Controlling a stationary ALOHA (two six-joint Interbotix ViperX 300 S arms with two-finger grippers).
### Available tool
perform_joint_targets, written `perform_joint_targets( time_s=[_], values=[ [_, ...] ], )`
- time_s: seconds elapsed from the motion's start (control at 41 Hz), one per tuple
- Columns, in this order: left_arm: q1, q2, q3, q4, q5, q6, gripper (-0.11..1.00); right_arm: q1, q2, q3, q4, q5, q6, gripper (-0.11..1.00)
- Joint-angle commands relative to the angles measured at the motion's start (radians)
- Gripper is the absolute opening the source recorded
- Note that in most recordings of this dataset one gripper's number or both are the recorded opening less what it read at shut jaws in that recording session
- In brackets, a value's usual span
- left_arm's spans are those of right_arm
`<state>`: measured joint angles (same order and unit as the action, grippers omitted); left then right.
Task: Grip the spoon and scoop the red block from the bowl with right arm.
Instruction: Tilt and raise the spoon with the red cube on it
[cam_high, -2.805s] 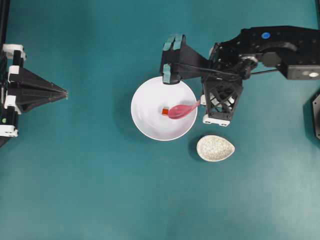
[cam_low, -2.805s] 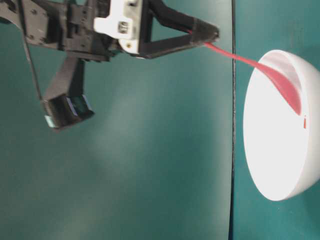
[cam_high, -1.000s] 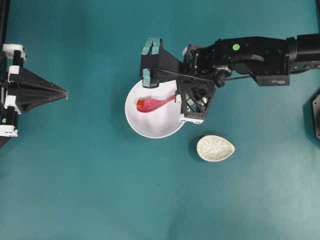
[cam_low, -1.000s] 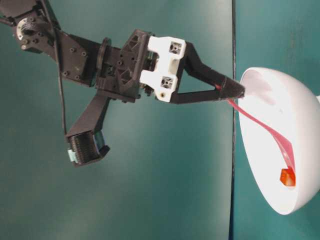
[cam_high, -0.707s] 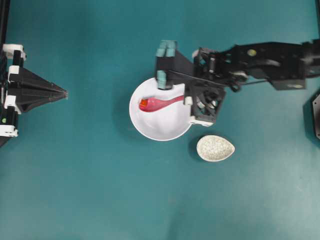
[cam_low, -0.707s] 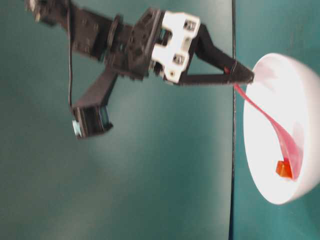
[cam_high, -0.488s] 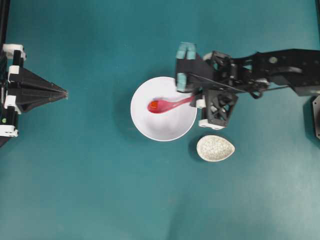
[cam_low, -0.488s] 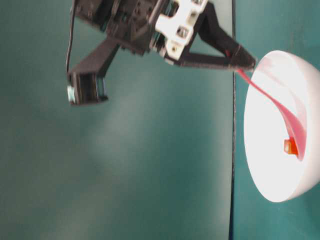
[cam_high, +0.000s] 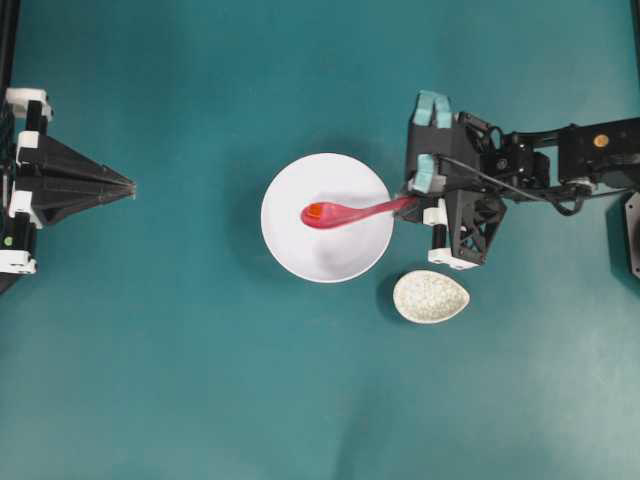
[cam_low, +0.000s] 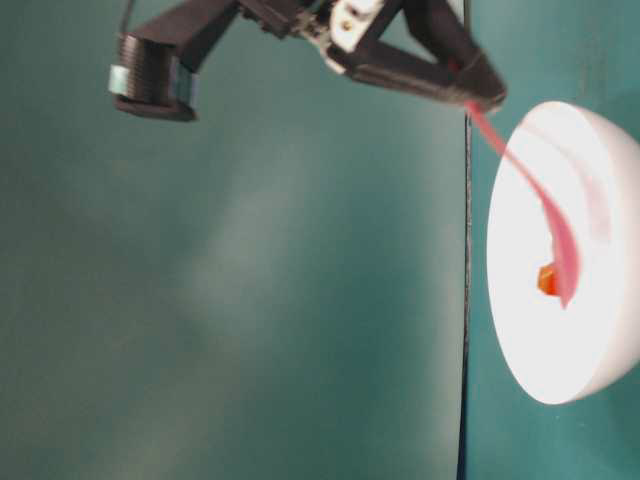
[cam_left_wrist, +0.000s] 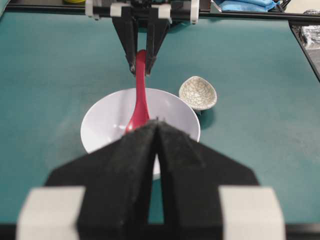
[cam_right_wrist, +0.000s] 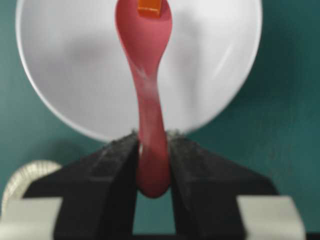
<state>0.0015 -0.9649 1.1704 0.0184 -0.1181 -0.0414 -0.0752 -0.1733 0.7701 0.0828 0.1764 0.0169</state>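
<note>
My right gripper (cam_high: 412, 204) is shut on the handle end of the pink spoon (cam_high: 355, 212), just past the right rim of the white bowl (cam_high: 330, 258). The spoon reaches left over the bowl, and the red block (cam_high: 315, 211) sits in its scoop. The right wrist view shows the black fingers (cam_right_wrist: 120, 165) pinching the spoon (cam_right_wrist: 150, 110), with the red block (cam_right_wrist: 150, 5) at the scoop's far end above the bowl (cam_right_wrist: 210, 60). From table level the spoon (cam_low: 525, 185) slants down from the right gripper (cam_low: 480, 95). My left gripper (cam_left_wrist: 157, 122) is shut and empty, far to the left (cam_high: 128, 186).
A small speckled beige dish (cam_high: 431, 296) lies on the teal table just below and right of the bowl, close under my right gripper's body. It also shows behind the bowl in the left wrist view (cam_left_wrist: 198, 93).
My right arm has pulled back to the right, drawing the spoon from the bowl's left wall toward its middle with the red block in the scoop. The left arm has not moved.
</note>
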Motion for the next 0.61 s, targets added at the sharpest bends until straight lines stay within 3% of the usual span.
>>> perform_joint_targets(
  time_s=[0.0,0.293,0.585],
  values=[
    [0.002,0.008,-0.020,0.002,-0.008,0.000,0.00,0.003,-0.035,0.000,-0.011,-0.071,-0.003,0.24],
    [0.002,0.006,-0.020,0.002,-0.006,0.000,0.00,0.003,-0.078,-0.034,-0.032,-0.071,-0.015,0.24],
    [0.002,0.006,-0.018,0.002,-0.005,0.000,0.00,0.003,-0.179,-0.129,-0.101,0.118,-0.038,0.23]
  ],
)
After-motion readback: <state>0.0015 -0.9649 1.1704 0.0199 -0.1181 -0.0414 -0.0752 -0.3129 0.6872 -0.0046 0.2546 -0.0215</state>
